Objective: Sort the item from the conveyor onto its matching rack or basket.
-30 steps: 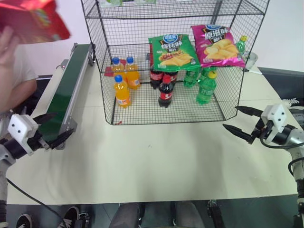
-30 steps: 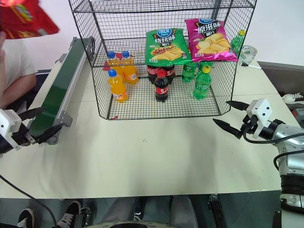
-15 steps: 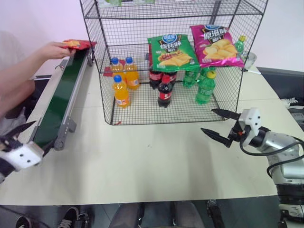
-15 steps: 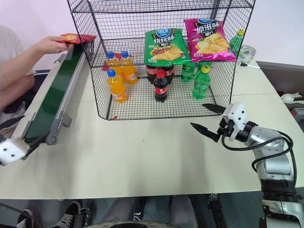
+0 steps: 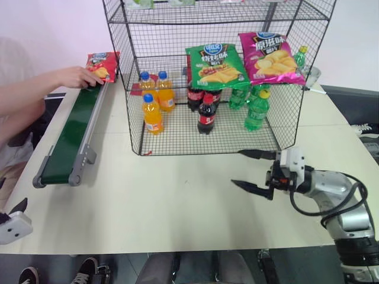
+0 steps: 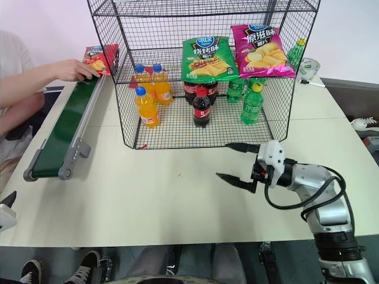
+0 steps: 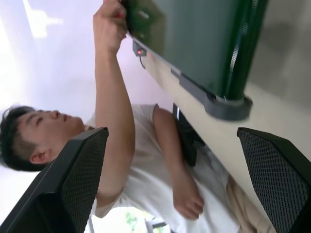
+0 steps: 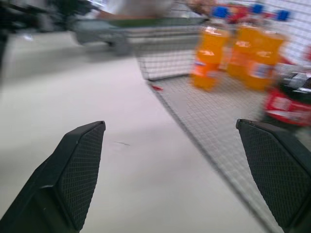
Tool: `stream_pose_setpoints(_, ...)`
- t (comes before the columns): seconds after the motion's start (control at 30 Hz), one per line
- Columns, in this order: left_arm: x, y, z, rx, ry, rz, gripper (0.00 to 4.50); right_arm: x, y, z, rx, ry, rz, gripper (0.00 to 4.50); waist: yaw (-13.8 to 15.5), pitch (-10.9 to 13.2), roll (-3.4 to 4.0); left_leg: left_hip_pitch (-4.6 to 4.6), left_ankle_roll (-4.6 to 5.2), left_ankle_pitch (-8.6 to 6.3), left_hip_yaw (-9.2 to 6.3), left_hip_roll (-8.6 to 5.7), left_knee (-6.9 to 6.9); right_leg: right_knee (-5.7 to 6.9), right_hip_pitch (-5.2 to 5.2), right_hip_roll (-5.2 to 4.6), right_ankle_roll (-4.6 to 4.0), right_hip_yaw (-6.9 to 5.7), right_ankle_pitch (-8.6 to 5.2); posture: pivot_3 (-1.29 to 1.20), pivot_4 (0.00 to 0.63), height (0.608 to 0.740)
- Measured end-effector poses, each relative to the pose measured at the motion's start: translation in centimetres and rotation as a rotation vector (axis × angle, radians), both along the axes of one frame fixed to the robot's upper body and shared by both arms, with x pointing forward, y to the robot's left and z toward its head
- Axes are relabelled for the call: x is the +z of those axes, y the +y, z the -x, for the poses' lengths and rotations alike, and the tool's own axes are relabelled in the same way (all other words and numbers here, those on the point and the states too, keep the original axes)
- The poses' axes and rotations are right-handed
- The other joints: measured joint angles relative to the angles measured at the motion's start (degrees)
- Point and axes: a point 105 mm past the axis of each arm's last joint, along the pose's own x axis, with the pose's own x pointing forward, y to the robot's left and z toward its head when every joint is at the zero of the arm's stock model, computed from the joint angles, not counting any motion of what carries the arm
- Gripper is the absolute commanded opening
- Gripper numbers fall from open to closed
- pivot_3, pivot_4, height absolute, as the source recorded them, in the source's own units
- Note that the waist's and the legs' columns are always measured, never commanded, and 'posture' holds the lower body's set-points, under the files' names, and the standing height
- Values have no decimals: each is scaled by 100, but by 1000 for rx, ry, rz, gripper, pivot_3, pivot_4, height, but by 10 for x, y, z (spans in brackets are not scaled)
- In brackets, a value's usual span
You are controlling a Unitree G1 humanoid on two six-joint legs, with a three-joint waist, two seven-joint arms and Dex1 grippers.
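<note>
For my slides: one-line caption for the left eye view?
A person's hand sets a shiny red crisp bag on the dark green conveyor belt; the open right gripper waits before the black wire-mesh rack.

The counter (image 5: 177,207) is a broad, flat, cream-coloured surface with a matt finish. It spans most of the head views. Its near edge runs straight across the lower part of both head views. Below that edge lies a dark floor (image 6: 53,260). The wall (image 5: 53,29) behind the counter is plain and pale, with a faint pink tint to the left of the scene. The wall (image 6: 355,35) to the right is plain white. A dark grey band (image 5: 349,97) borders the counter's far right edge. Lighting is even and diffuse, casting soft shadows.
</note>
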Motion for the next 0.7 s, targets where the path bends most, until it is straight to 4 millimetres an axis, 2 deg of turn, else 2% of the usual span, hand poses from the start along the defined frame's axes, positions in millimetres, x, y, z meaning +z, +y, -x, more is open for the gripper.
stream_pose_setpoints(0.13, -4, -1, -1, -8, -4, -7, 4444, 6, 7, 2, 59, -46, 10, 4500, 10, -13, -22, 0, 0, -1, 0, 0, 0, 0, -3, 0, 0, -1, 0, 0, 150, 740)
stream_pose_setpoints(0.3, -2, -3, -4, -25, -11, -51, 4444, 10, 6, -5, 58, -60, 10, 4500, -2, -19, -32, 0, -1, -1, 0, 0, -2, 0, -5, 0, 0, 0, 0, 0, 150, 740)
stream_pose_setpoints(0.5, -7, -6, -4, -37, 2, -83, 4444, 9, 6, -6, 52, -54, 3, 4500, -2, -20, -33, 0, -1, -1, 1, 0, -2, 0, -5, 0, 0, 0, 0, 0, 150, 740)
stream_pose_setpoints(0.6, -17, -11, -4, -54, 27, -78, 4444, 8, 7, -6, 56, -51, 3, 4500, -1, -21, -34, 0, 0, -1, 1, 0, -2, 0, -5, 0, 0, 0, 0, 0, 150, 740)
stream_pose_setpoints(0.7, -18, -15, -10, -65, 13, -71, 4444, 5, 11, -4, 81, -34, 7, 4500, 5, -23, -35, 0, -1, -1, 1, 0, -1, 2, -5, 0, 0, 0, 0, 0, 150, 740)
